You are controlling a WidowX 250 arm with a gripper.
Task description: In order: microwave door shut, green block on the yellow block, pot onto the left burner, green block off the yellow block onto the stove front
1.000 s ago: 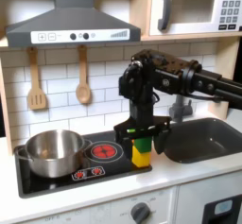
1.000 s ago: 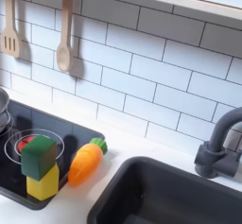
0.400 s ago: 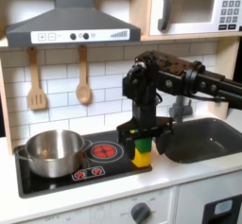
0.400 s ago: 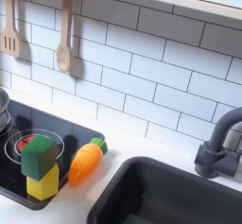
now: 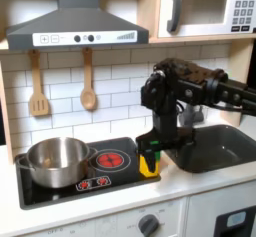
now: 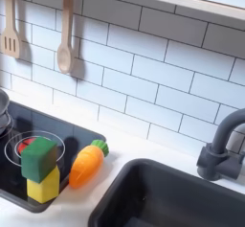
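The green block (image 6: 39, 158) stands on top of the yellow block (image 6: 42, 186) at the cooktop's right end, also seen in the first exterior view as green block (image 5: 149, 149) on yellow block (image 5: 148, 166). My gripper (image 5: 166, 141) hangs open just above and right of the stack, touching neither block. The steel pot (image 5: 55, 159) sits on the left burner, which it covers. The microwave door (image 5: 200, 9) at the top right is shut. The stove front (image 5: 95, 183) strip with red dials is bare.
The right burner (image 5: 110, 160) glows beside the pot. An orange carrot (image 6: 84, 164) lies just to the right of the blocks. The dark sink (image 5: 215, 146) and faucet (image 6: 222, 145) lie to the right. A wooden spatula (image 5: 38, 86) and spoon (image 5: 88, 81) hang on the tiled wall.
My arm has drawn back to the right and slightly down from the stacked blocks. The green block stays on the yellow block; the pot has not moved.
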